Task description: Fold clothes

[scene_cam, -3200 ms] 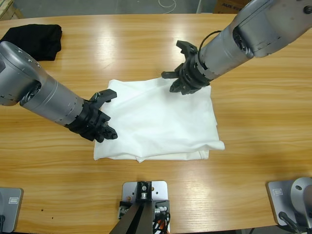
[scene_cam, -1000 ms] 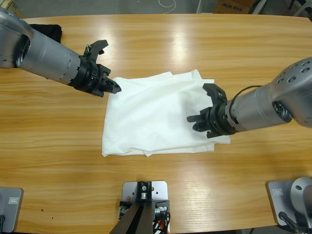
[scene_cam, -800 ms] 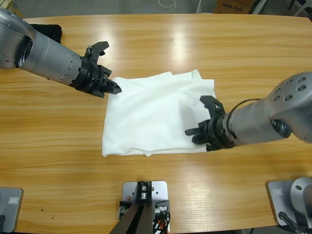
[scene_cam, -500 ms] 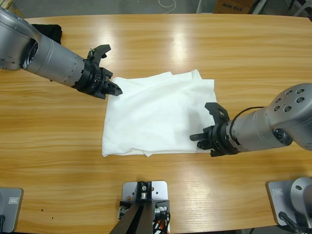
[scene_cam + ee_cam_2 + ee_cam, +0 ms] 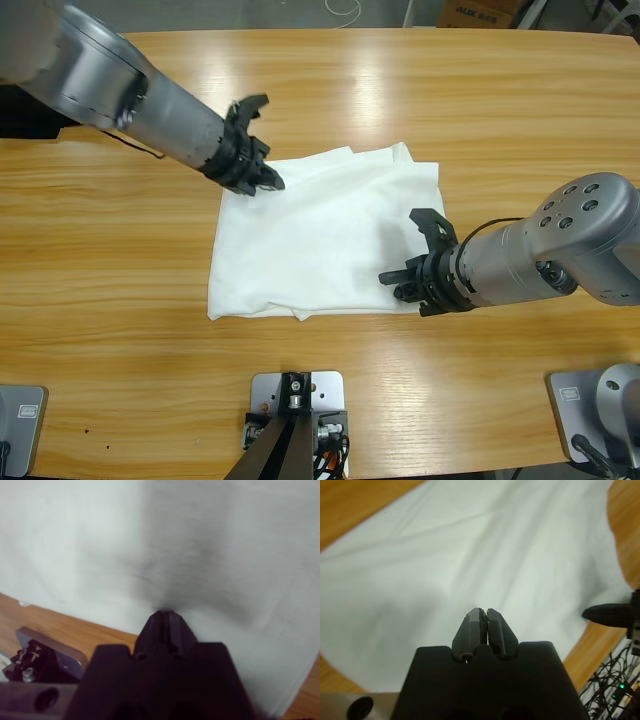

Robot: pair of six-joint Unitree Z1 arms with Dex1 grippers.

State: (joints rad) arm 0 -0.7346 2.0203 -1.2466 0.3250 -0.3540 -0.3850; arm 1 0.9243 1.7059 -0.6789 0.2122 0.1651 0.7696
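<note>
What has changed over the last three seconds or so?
The left claw moved from the white T-shirt's left edge up to its far left corner. The right claw moved from the far right corner down to the near right edge. The T-shirt shifted slightly but still lies flat on the table.

The left claw (image 5: 262,177) has slid rightward onto the T-shirt's (image 5: 320,240) far edge.

— What colours do you see?
— My jaws are black, my arms silver-grey. The T-shirt (image 5: 320,235) is plain white; the table (image 5: 330,80) is honey-brown, streaked with wood grain.
</note>
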